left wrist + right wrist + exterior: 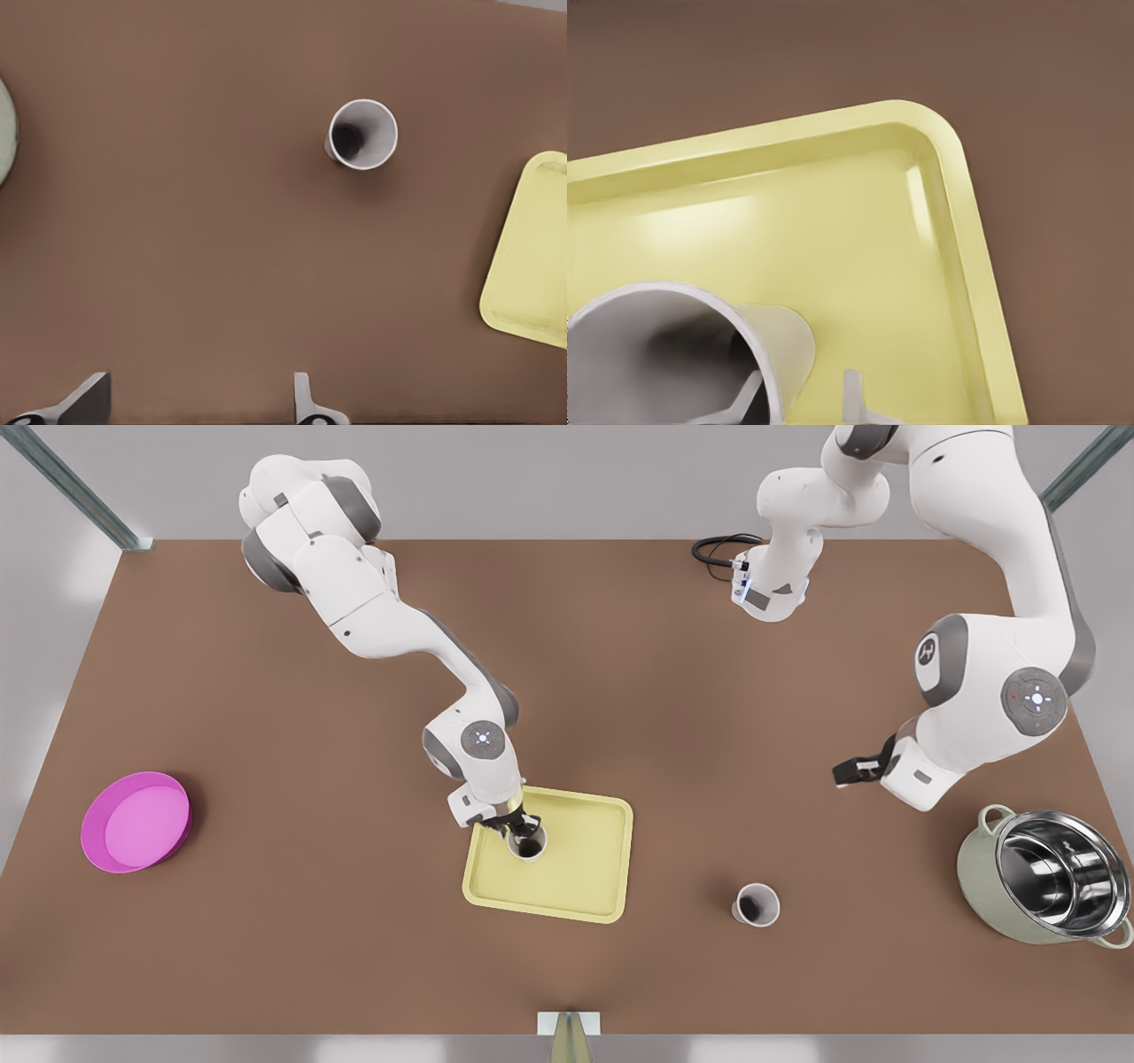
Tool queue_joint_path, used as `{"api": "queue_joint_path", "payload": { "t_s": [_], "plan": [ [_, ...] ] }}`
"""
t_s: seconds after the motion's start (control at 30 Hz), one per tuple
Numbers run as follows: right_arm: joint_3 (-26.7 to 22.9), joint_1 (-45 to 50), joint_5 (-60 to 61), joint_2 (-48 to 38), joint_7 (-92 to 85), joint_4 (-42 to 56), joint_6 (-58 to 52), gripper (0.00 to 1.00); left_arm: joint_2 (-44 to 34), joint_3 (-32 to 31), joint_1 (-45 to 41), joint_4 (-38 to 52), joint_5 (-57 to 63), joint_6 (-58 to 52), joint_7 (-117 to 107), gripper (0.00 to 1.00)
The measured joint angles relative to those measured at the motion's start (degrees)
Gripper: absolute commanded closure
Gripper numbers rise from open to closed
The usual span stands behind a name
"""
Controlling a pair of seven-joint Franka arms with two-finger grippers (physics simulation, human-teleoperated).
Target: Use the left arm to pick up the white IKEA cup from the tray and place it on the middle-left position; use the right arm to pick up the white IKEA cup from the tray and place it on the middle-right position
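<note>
One white cup stands upright on the pale yellow tray, near its far corner toward the front view's left. My right gripper is down at it, open. In the right wrist view one finger is inside the cup and the other finger is outside, a little off the wall, over the tray. A second white cup stands upright on bare brown tabletop to the front view's right of the tray. My left gripper hangs high beyond it, open, with this cup and the tray's edge in view.
A steel-lined green pot sits at the front view's right edge; its rim shows in the left wrist view. A round magenta dish lies at the front view's left. A black cable coils at the back.
</note>
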Motion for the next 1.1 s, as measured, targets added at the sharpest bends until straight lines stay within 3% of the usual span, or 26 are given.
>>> {"api": "queue_joint_path", "payload": {
  "t_s": [0.07, 0.6, 1.1],
  "plan": [
    [0.01, 0.05, 0.17, 0.00, -0.09, 0.03, 0.26, 1.00, 0.01, 0.08, -0.11, 0.00, -0.44, -0.39, 1.02, 0.00],
    [0.01, -3.77, -1.04, -4.52, -2.12, 0.77, -0.18, 1.00, 0.28, 0.03, -0.95, 0.04, -0.98, -1.11, 5.27, 0.00],
    [3.39, -22.37, -0.32, -9.31, -17.70, -0.17, -7.05, 1.00, 0.80, 0.03, -0.94, 0.92, -0.94, 0.02, 6.96, 0.00]
  ]
}}
